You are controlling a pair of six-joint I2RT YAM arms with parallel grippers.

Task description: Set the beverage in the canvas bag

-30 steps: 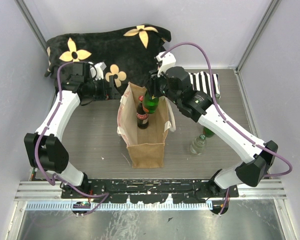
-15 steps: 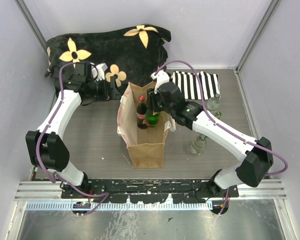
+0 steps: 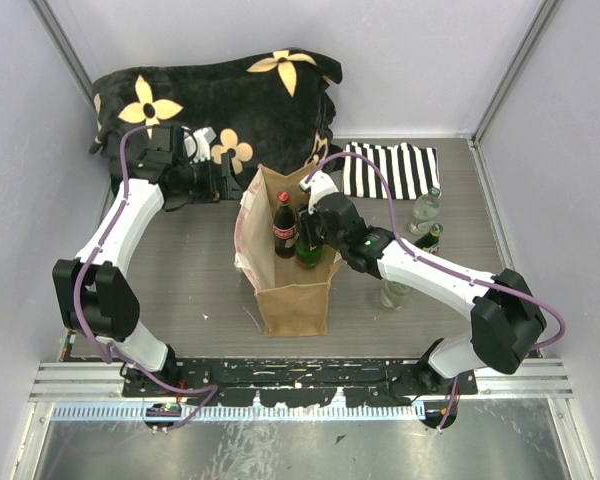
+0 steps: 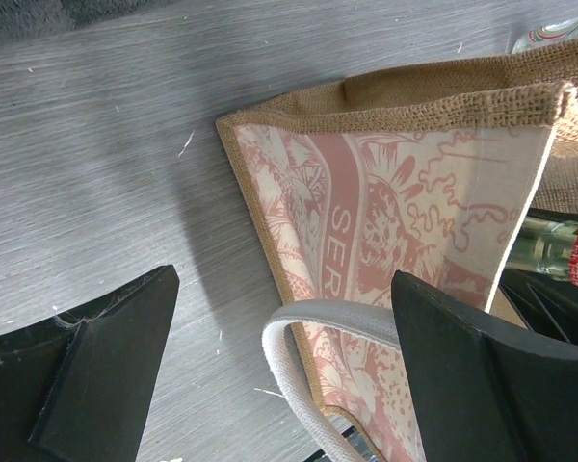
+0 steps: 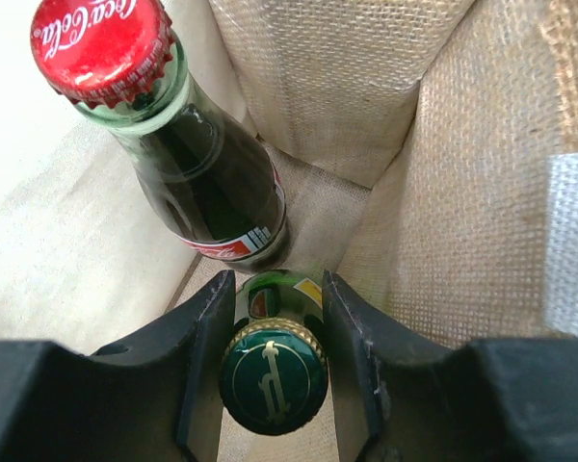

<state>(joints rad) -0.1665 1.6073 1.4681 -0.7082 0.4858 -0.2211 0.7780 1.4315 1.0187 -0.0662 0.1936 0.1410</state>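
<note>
Canvas bag (image 5: 443,212): pinches green bottle (image 5: 274,375) by neck in right end effector (image 5: 276,298), upright to fit beside cola bottle (image 5: 197,183); holds left end effector (image 4: 284,289) open.

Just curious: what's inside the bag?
The bag holds two bottles: an upright cola bottle with a red cap, and a green bottle gripped by the right hand. That bottle's base is out of sight.

The top external camera looks down from above and behind the arm bases over the whole desk (image 3: 180,290). The left wrist camera faces the canvas bag (image 4: 385,212) closely from outside; the right wrist camera looks straight down inside it. All three show the cola bottle (image 5: 193,183).
</note>
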